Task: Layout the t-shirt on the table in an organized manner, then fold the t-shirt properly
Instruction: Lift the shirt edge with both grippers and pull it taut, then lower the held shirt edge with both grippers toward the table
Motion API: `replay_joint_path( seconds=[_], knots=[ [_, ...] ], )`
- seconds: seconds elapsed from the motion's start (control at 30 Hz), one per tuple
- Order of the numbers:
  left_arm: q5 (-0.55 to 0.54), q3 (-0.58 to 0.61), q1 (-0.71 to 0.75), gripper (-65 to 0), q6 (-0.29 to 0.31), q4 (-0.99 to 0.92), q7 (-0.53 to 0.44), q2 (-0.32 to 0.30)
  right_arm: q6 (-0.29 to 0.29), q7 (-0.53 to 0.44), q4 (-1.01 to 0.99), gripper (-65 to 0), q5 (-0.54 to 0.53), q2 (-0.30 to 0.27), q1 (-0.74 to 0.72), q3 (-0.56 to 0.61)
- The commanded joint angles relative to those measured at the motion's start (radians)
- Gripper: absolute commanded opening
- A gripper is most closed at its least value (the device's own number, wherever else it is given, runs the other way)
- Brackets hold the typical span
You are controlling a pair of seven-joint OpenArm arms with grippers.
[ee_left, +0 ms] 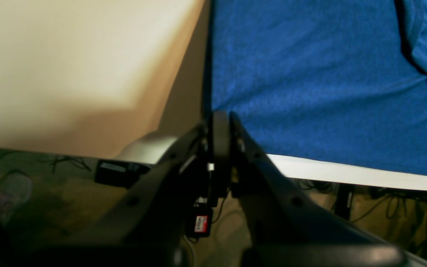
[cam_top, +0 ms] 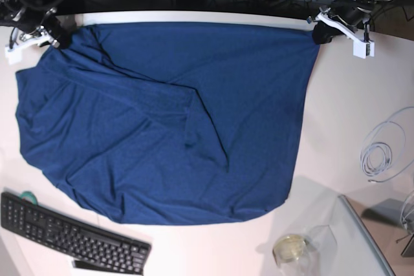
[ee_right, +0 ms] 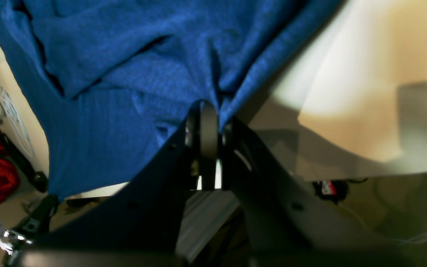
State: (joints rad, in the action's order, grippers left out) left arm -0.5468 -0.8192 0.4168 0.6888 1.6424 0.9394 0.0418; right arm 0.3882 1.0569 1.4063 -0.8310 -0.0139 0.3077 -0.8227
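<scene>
T-shirt (cam_top: 168,121) sprawls across table (cam_top: 343,114), filling centre-left of base frame, diagonal ridge mid-cloth. Left gripper (cam_top: 318,33), upper right, pinches 1 far corner; right gripper (cam_top: 57,35), upper left, clamps the other corner, cloth bunched. Risk: uneven pull drags fabric off far edge, or thin pinch slips; near hem could snag keyboard (cam_top: 71,234).
</scene>
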Motion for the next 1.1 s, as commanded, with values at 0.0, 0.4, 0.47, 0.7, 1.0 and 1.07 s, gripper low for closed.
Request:
replay_joint_path(
  seconds=[0.0,0.4,0.47,0.7,1.0,1.07],
  knots=[
    [-0.015,-0.004,0.011,-65.0,0.009,0.026,-0.009,-0.007,-0.013,0.016,0.029,-64.5,-0.015,-0.008,0.005,-0.028],
    [-0.015,-0.005,0.018,-65.0,0.009,0.112,0.122,0.005,-0.163,0.156,0.110,-64.5,-0.014,-0.008,-0.003,-0.060],
    [-0.015,-0.002,0.017,-65.0,0.009,0.134,0.135,0.008,-0.212,0.156,0.110,-64.4,-0.014,-0.008,-0.014,-0.060],
    [-0.015,-0.004,-0.040,-65.0,0.009,0.152,0.206,0.028,-0.349,0.158,0.110,-64.4,-0.007,-0.011,-0.057,-0.057],
    [-0.015,-0.005,-0.144,-65.0,0.009,0.143,0.324,0.030,-0.585,0.150,0.110,-64.4,-0.004,-0.042,-0.120,0.055],
    [-0.015,-0.005,-0.161,-65.0,0.009,0.143,0.335,0.030,-0.662,0.138,0.109,-64.4,-0.004,-0.042,-0.127,0.082]
  ],
)
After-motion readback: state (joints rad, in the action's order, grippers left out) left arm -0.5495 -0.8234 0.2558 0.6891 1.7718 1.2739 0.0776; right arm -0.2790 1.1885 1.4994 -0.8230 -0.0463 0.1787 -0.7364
